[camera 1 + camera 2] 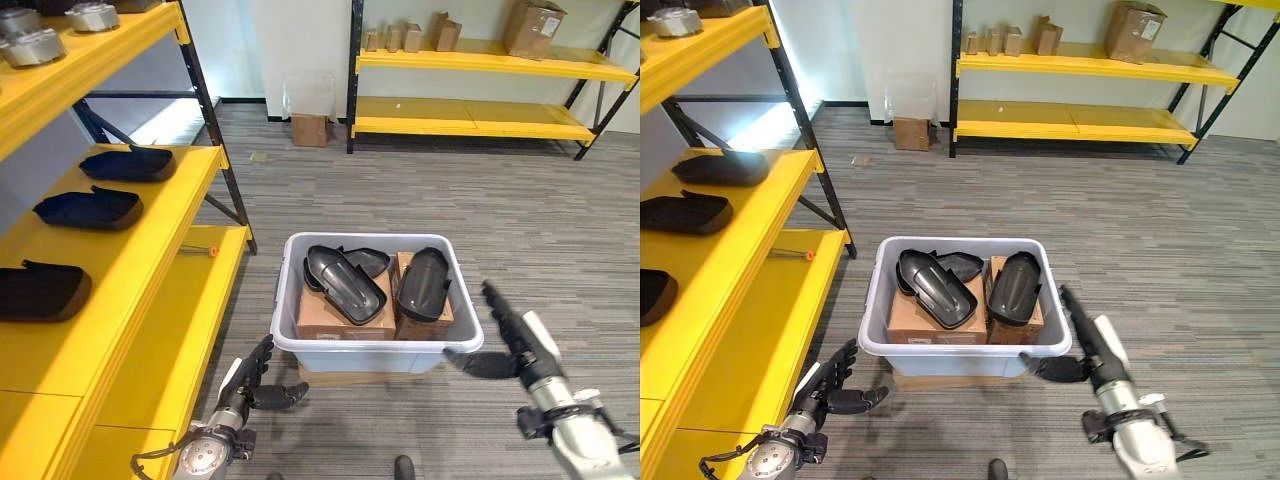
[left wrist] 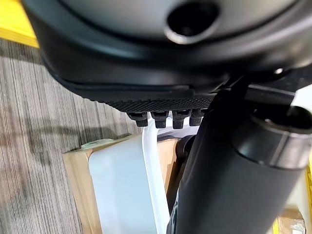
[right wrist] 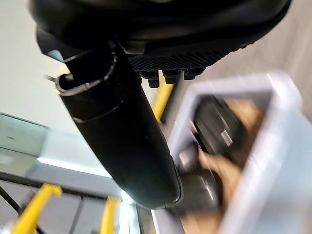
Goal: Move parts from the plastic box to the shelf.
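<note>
Hovering low on either side of the plastic box (image 1: 378, 345), both hands look empty: the left hand (image 1: 250, 383) sits near the box's left corner with fingers loosely spread and thumb out, and the right hand (image 1: 510, 340) is by the right wall, fingers straight, thumb reaching toward the box without clearly touching it. My guess is they're lining up to reach in, or to grab the box itself. The box is pale grey, smooth, rounded at the corners, and sits on a brown cardboard carton. Inside, the parts (image 1: 345, 283) lie on top of two brown cartons (image 1: 325, 315); they're glossy black curved shells, probably hard plastic, so likely slippery. The yellow shelf (image 1: 150, 260) runs along the left with three similar dark shells (image 1: 90, 208) already lined up on it. Farther back, another yellow rack (image 1: 490, 62) holds cardboard boxes.
</note>
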Robot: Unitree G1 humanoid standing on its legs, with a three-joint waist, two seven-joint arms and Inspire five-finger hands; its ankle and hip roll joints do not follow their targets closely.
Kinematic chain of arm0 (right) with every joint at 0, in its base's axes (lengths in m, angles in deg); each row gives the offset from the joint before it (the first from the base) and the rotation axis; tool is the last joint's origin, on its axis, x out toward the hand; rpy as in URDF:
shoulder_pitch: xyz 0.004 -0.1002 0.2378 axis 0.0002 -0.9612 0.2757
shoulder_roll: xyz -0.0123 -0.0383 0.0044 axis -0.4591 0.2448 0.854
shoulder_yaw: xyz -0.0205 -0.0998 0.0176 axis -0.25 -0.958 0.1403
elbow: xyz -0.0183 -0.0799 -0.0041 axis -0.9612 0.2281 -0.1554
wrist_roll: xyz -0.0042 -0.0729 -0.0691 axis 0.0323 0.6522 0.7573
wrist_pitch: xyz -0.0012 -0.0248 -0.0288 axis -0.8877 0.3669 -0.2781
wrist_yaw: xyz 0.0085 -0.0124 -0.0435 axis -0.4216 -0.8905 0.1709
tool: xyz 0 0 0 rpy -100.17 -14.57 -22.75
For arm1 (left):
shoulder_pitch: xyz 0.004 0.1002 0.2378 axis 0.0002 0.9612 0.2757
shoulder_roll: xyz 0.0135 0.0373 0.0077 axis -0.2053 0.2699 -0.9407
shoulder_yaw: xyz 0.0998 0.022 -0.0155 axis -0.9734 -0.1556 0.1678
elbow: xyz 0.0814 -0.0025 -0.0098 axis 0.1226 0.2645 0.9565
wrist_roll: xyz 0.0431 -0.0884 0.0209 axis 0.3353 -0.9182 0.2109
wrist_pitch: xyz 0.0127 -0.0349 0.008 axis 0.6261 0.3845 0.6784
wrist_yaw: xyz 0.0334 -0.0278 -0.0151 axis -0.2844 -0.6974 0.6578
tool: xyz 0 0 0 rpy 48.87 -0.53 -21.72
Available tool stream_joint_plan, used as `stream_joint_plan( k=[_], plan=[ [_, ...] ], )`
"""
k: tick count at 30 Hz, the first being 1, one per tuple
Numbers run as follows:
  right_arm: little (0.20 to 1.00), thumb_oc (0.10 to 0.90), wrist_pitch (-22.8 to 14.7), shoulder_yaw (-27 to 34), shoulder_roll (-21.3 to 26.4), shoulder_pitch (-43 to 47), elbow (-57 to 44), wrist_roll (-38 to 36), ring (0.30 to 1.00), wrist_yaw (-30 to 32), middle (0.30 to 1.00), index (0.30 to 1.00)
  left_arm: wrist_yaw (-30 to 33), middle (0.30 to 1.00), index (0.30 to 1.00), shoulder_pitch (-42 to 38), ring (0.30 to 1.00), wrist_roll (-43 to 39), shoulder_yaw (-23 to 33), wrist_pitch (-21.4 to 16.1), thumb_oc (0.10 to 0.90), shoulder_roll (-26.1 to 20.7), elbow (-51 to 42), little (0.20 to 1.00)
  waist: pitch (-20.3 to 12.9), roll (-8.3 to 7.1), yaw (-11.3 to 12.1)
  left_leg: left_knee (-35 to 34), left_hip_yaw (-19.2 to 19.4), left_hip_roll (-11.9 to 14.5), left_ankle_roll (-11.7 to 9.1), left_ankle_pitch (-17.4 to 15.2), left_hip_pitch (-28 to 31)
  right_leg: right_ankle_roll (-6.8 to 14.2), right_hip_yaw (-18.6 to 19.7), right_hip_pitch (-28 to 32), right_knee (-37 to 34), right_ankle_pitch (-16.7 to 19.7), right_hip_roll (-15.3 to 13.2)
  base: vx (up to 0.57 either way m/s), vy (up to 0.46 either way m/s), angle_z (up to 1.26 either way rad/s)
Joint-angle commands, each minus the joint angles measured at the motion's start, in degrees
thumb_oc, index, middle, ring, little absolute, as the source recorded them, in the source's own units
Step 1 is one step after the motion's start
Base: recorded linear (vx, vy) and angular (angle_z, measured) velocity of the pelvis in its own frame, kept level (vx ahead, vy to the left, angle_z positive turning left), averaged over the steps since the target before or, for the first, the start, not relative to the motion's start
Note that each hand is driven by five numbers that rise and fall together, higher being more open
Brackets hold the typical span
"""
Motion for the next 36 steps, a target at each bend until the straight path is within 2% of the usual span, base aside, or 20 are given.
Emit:
stream_joint_plan(
  k=[1, 6, 9, 10, 13, 15, 16, 17, 18, 20, 24, 27, 36],
  plan=[
    [1.0, 0.9, -6.5, 4.0, 5.6, 11.6, -4.1, -3.5, 1.0, 2.3, 1.0, 1.0, -1.4, 1.0, 1.0, -5.1, 1.0, 0.1, 2.6, -4.0, 0.9, -1.7, -6.0, 1.0, 0.5, 0.07, 0.0, 1.9, -2.9, 3.1, 0.1, -3.5, 0.2, 1.8, -2.0, 4.0, 0.9, -5.3, -2.5, 0.0, -0.002, -0.09],
    [1.0, 0.9, -5.7, 0.3, 11.5, 19.3, -1.7, -10.1, 1.0, 2.2, 1.0, 1.0, -1.4, 1.0, 1.0, -5.6, 1.0, -0.7, 1.1, -3.3, 0.9, -3.2, -7.4, 1.0, 1.9, -0.08, 0.9, 3.7, -3.8, 2.9, -0.1, -3.5, -2.5, 1.4, -2.9, 3.3, 1.0, -5.4, -2.7, -0.04, -0.001, 0.06],
    [1.0, 0.9, -4.0, -5.5, 16.9, 26.8, 1.5, -17.0, 1.0, 1.6, 1.0, 1.0, -1.0, 1.0, 1.0, -6.3, 1.0, -1.7, -0.9, -2.8, 0.9, -4.7, -7.6, 1.0, 3.6, -0.36, 1.6, 5.6, -4.6, 2.7, -0.2, -3.4, -6.0, 1.2, -3.7, 1.4, 1.7, -5.3, -3.1, -0.11, -0.005, 0.13],
    [1.0, 0.9, -4.0, -5.8, 17.0, 27.2, 1.7, -17.0, 1.0, 1.6, 1.0, 1.0, -1.0, 1.0, 1.0, -6.4, 1.0, -1.8, -0.8, -2.8, 0.9, -4.6, -7.5, 1.0, 3.6, -0.32, 1.5, 5.7, -4.7, 2.7, -0.2, -3.5, -6.2, 1.2, -3.7, 1.3, 1.7, -5.3, -3.1, -0.1, -0.006, 0.06],
    [1.0, 0.9, -3.3, -9.8, 21.5, 34.1, 3.5, -19.0, 1.0, 1.7, 1.0, 1.0, -0.7, 1.0, 1.0, -7.0, 1.0, -2.4, -1.8, -2.8, 0.9, -6.6, -8.3, 1.0, 6.0, -0.47, 2.1, 8.4, -5.6, 2.5, -0.3, -3.8, -9.5, 0.8, -3.6, -1.0, 3.2, -5.3, -3.6, -0.15, 0.003, 0.18],
    [1.0, 0.9, -3.0, -14.0, 23.2, 41.4, 5.8, -19.1, 1.0, 3.1, 1.0, 1.0, -0.3, 1.0, 1.0, -8.3, 1.0, -2.9, -2.1, -3.0, 0.9, -7.6, -8.3, 1.0, 8.5, -0.3, 2.3, 11.7, -6.2, 2.4, -0.1, -4.5, -12.7, 0.6, -3.1, -4.3, 6.1, -5.6, -4.0, -0.2, 0.013, 0.08],
    [1.0, 0.9, -3.0, -14.1, 23.2, 41.6, 5.9, -19.1, 1.0, 3.1, 1.0, 1.0, -0.3, 1.0, 1.0, -8.3, 1.0, -2.9, -2.1, -3.0, 0.9, -7.5, -8.3, 1.0, 8.5, -0.27, 2.2, 11.8, -6.2, 2.4, -0.1, -4.5, -12.8, 0.6, -3.1, -4.5, 6.1, -5.6, -3.9, -0.29, 0.032, 0.02],
    [1.0, 0.9, -2.9, -17.5, 24.6, 48.1, 6.7, -19.6, 1.0, 3.7, 1.0, 1.0, 0.4, 1.0, 1.0, -9.6, 1.0, -3.6, -3.0, -3.2, 0.9, -8.7, -8.9, 1.0, 11.4, -0.19, 2.6, 15.1, -6.4, 2.4, -0.1, -5.3, -16.5, 0.4, -2.5, -8.5, 10.1, -6.4, -4.5, -0.3, 0.069, -0.01],
    [1.0, 0.9, -2.4, -21.5, 25.1, 55.4, 9.3, -19.2, 1.0, 4.9, 1.0, 1.0, 1.2, 1.0, 1.0, -11.0, 1.0, -3.7, -3.4, -3.1, 0.9, -8.7, -8.0, 1.0, 12.8, -0.05, 2.4, 18.4, -6.8, 2.2, -0.2, -6.1, -19.9, 0.2, -1.3, -13.0, 13.7, -7.1, -4.2, -0.3, 0.069, -0.05],
    [1.0, 0.9, -2.3, -23.7, 25.2, 58.9, 11.1, -19.2, 1.0, 5.6, 1.0, 1.0, 1.7, 1.0, 1.0, -11.4, 1.0, -3.9, -3.4, -3.1, 0.9, -8.6, -7.8, 1.0, 13.4, -0.05, 2.3, 19.5, -6.7, 2.3, -0.3, -6.5, -21.2, 0.3, -1.1, -14.2, 14.4, -7.2, -4.2, -0.12, 0.031, -0.1],
    [1.0, 0.9, -1.4, -29.8, 24.4, 68.8, 14.3, -19.2, 1.0, 6.6, 1.0, 1.0, 2.8, 1.0, 1.0, -12.7, 1.0, -3.5, -2.9, -3.0, 0.9, -8.7, -7.5, 1.0, 15.3, -0.88, 2.6, 21.3, -6.2, 2.8, -0.2, -6.8, -23.5, 0.0, 0.0, -17.3, 15.8, -7.1, -3.4, -0.08, 0.01, -0.04],
    [1.0, 0.9, -0.8, -32.3, 22.8, 73.0, 17.2, -18.4, 1.0, 7.4, 1.0, 1.0, 3.6, 1.0, 1.0, -13.7, 1.0, -4.0, -2.8, -3.1, 0.9, -8.4, -7.0, 1.0, 16.7, -1.59, 2.8, 21.8, -6.1, 2.9, -0.1, -6.8, -24.5, -0.2, 0.1, -18.4, 16.0, -7.0, -3.0, -0.05, 0.006, -0.12],
    [1.0, 0.9, 0.5, -32.2, 18.8, 76.8, 23.8, -15.1, 1.0, 10.4, 1.0, 1.0, 5.1, 1.0, 1.0, -16.1, 1.0, -4.4, -2.4, -3.4, 0.9, -7.8, -6.3, 1.0, 19.6, -2.36, 2.8, 21.9, -6.3, 2.7, 0.4, -6.8, -25.5, -0.7, 0.3, -19.2, 15.2, -6.1, -2.1, -0.01, 0.001, -0.01]
  ],
)
